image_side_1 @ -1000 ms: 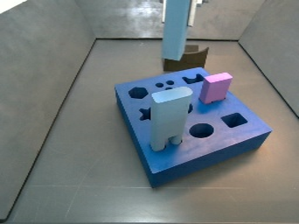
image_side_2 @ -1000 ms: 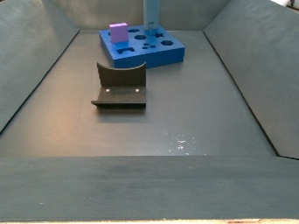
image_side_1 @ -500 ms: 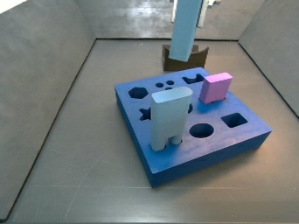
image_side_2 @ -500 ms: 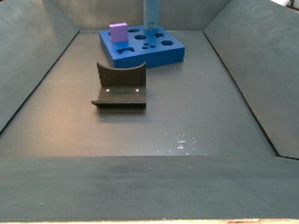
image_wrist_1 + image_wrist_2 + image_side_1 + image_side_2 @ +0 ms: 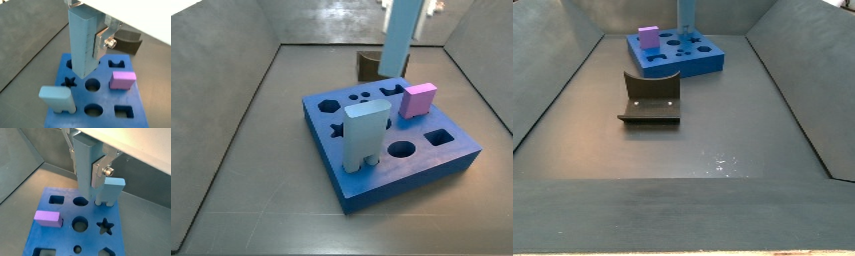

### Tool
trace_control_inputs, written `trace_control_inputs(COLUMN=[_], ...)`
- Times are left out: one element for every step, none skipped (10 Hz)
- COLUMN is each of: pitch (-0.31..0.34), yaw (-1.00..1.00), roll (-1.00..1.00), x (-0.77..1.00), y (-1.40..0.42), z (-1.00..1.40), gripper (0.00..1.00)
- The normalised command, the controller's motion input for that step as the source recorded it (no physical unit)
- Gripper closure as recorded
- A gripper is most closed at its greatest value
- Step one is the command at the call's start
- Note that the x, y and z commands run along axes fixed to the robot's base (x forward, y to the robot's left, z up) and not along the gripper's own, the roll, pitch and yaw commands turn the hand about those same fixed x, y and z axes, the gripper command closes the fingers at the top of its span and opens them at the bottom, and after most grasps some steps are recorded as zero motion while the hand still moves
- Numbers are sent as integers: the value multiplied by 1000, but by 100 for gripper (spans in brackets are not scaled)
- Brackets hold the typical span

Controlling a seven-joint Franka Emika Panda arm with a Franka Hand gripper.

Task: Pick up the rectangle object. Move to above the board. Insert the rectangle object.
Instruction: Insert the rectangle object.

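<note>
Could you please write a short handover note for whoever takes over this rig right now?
Gripper: shut on the rectangle object, which hangs upright above the board; its lower end is clear of the surface in both wrist views.
Board: already carries the pale whitish block and the small pink block; the brown arch piece stands behind it.
Fixture: on the floor, apart from the board.
Done: pick-up, move above the board.
Left: line the bar up with its hole, lower it in, release. Which hole fits cannot be told from here.
</note>
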Motion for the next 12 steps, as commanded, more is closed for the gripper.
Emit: trace_control_inputs(pitch=[229, 254, 260, 183, 157, 151, 89, 0, 0, 0, 0, 0], yaw=[-80, -69, -86, -143, -177, -191, -269, -446, -860, -1000, -1000, -1000], roll=[57, 77, 100, 57, 31, 17, 0, 0, 0, 0, 0, 0], x=[800, 797, 791, 766, 751, 740, 703, 577, 180, 0, 0, 0], y=[-254, -240, -211, -211, -194, -180, -143, -100, 0, 0, 0, 0], z=[-194, -194, -157, -120, -83, -69, -49, -20, -23, -83, -106, -129], gripper=[100, 100, 100, 100, 100, 100, 100, 100, 100, 100, 100, 100])
